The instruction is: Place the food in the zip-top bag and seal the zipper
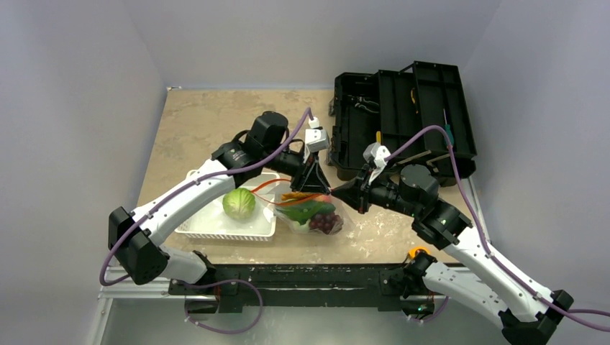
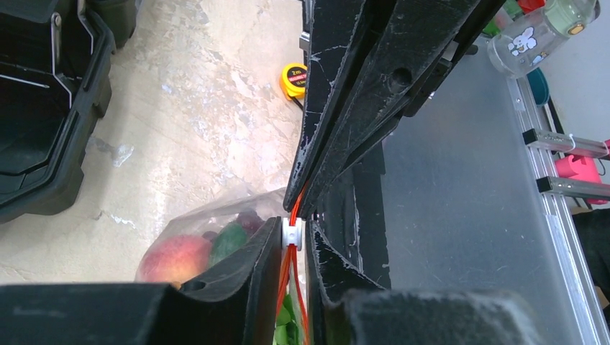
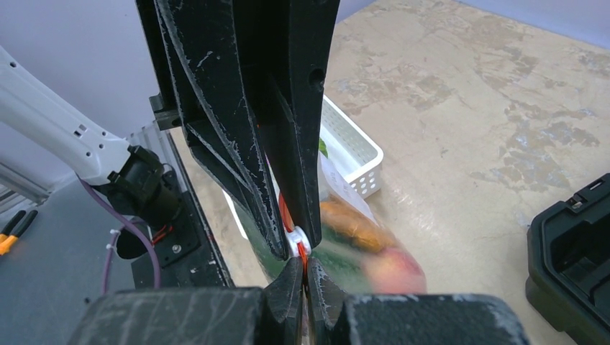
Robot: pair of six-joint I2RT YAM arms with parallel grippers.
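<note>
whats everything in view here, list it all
zip-top bag: 1, clear, table centre
zipper: 1, orange-red, bag mouth
slider: 1, white, on zipper
peach: 1, pink, in bag
grapes: 1 bunch, purple, in bag
green vegetables: 2, green, in bag
orange pieces: count unclear, orange, in bag
cabbage: 1, green, in basket
basket: 1, white, left of bag
toolbox: 1, black, open, far right
tape measure: 1, yellow, near right edge
table: 1, beige
left gripper: black, on slider
right gripper: black, pinching zipper
</note>
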